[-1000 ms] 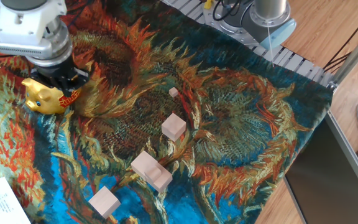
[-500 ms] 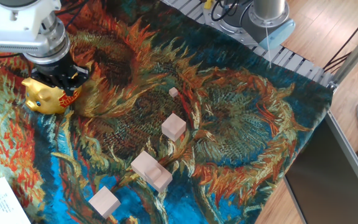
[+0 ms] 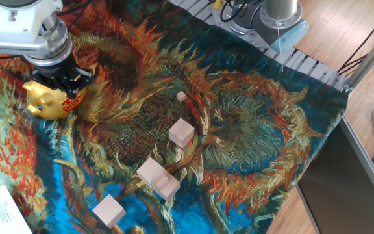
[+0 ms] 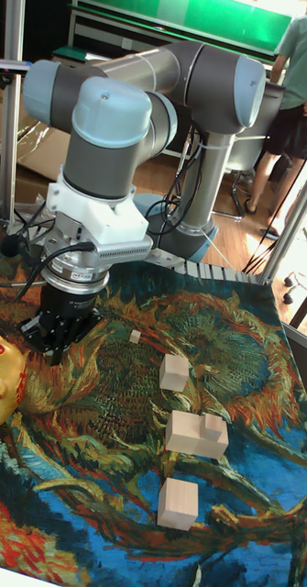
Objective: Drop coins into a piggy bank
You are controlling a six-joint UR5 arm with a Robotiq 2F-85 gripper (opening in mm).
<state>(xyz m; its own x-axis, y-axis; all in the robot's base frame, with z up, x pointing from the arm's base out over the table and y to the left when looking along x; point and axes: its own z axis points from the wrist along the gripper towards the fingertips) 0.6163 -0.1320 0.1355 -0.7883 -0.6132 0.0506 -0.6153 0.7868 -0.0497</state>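
Fixed view — gripper (image 3: 65, 83) (grip state hidden) just behind piggy bank (image 3: 47, 101), near cloth's (image 3: 239, 130) left edge.

The table (image 3: 343, 29) is grey slatted metal, covered almost wholly by a cloth (image 3: 252, 130) printed with sunflowers in orange, green and blue. On the cloth, at its left end, stands the gold piggy bank (image 3: 47, 101). Toward the middle lie pale wooden blocks: a tiny cube (image 3: 181, 96), a larger cube (image 3: 181, 132) below it, then a long block (image 3: 157, 177) with a small one on top, and another cube (image 3: 109, 210) nearest the front edge. White printed paper (image 3: 2, 211) lies at the front left corner, beside the cloth.
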